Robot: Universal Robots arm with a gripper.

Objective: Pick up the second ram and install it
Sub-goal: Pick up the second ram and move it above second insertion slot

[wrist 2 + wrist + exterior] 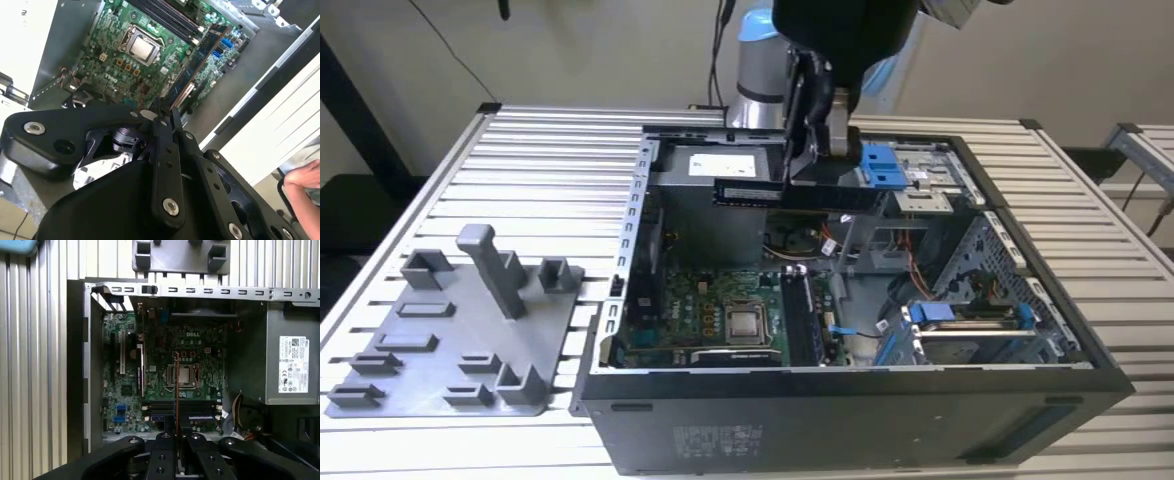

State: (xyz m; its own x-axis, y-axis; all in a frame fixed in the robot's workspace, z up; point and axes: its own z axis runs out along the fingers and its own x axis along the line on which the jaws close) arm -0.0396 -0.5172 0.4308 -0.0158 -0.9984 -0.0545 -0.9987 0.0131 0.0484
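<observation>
A: State of the fingers (807, 140)?
B: Clamped on the second ram (841, 198). The stick is gripped near its middle and held level, with the pale label end turned to the exterior view's left.
A: Position of the stick?
B: It is held in the air above the open computer case (854, 410), over the far part of the interior and well apart from the motherboard (707, 300). In the first wrist view it is seen edge-on as a thin line before the processor socket (186, 376); the memory slots (200, 405) are noted beside that socket.
A: Surroundings?
B: A grey holder tray (440, 350) is recorded on the slatted counter (547, 170), on the exterior view's left of the case. A person's hand (300, 182) is noted in the second wrist view.
</observation>
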